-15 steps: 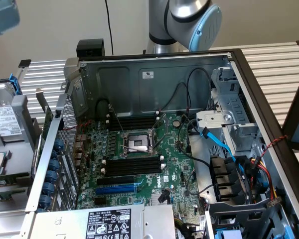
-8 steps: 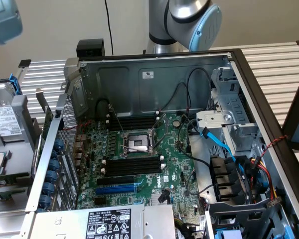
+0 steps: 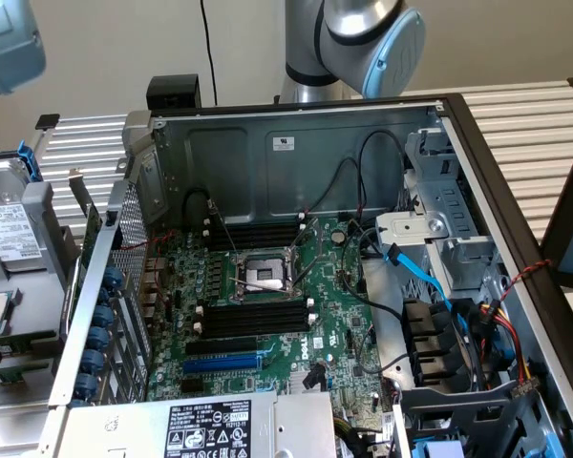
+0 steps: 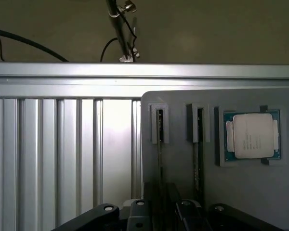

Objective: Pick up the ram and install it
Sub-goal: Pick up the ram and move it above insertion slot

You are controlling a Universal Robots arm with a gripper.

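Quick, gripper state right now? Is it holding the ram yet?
The gripper: cannot be told if open or closed; it sits at a ram standing edge-up in the grey holder.

My arm [image 3: 363, 38] is cut off at the top centre of the exterior view; the ram [image 4: 159, 149] stands edge-on, both faces hidden.

Silver Universal Robots arm [image 3: 310, 43] stands upright at top centre of the exterior view, its joint [image 3: 387, 38] closed by a pale blue cap (another blue-capped joint [image 3: 5, 43] sits at that view's upper left corner). In the wrist view, the black pincer [image 4: 166, 216] shows bolted mounting pieces.
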